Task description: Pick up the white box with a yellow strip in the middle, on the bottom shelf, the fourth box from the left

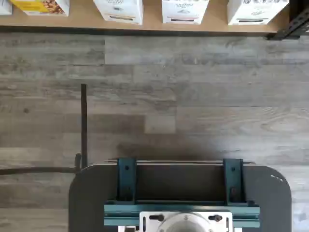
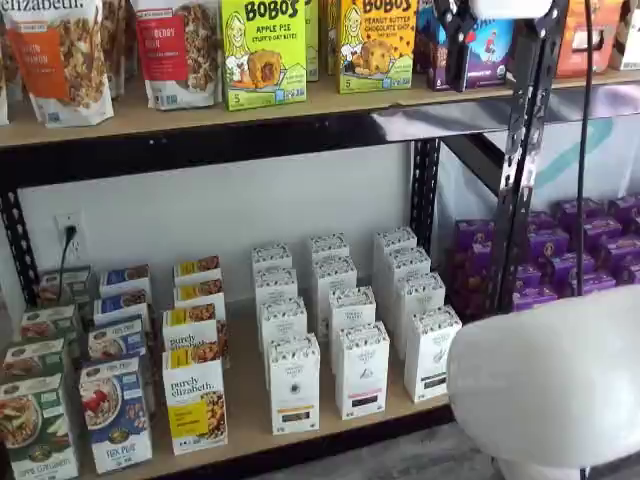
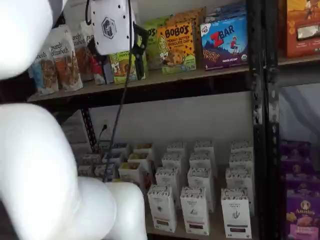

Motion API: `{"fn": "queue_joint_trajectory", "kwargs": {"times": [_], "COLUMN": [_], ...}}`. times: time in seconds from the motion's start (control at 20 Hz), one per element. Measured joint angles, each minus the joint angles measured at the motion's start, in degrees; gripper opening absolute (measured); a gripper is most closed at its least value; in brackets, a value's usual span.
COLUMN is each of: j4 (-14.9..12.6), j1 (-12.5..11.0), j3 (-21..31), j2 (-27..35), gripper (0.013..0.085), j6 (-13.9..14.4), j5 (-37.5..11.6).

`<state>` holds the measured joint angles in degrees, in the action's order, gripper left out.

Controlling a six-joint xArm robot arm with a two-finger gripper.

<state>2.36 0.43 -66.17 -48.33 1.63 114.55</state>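
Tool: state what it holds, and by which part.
Nothing. The tool hangs open near the upper shelf, well above the white box.

On the bottom shelf (image 2: 250, 435), front row: the tall carton (image 2: 293, 385) stands near the front edge. A granola box (image 2: 195, 400) is just beside it at 9 o'clock, w/ two more boxes (image 2: 115, 410) farther toward 9. A twin carton (image 2: 362, 370) is at 3 o'clock, and a third carton (image 2: 432, 352) is beyond that. More cartons (image 2: 272, 262) file behind at 12 o'clock toward the back wall. An upright (image 2: 425, 190) stands at approx. 1 o'clock. An upper shelf (image 2: 320, 102) is overhead w/ snack boxes (image 2: 263, 50) on it. The floor (image 1: 193, 96) lies before the shelf.
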Motion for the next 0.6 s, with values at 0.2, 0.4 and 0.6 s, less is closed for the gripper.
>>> {"fn": "queue_joint_trajectory", "kwargs": {"times": [0.2,0.4,0.6], "j4": [2.09,0.68,-1.56], "j1": [-1.97,-1.00,1.14], "j3": [-1.04,-0.10,2.80], "j2": [1.23,0.71,-0.14], "gripper": [0.0850,0.0850,0.0850], "j6": [-0.95,-0.74,0.46], "j5": [2.24,1.09,-1.95]}}
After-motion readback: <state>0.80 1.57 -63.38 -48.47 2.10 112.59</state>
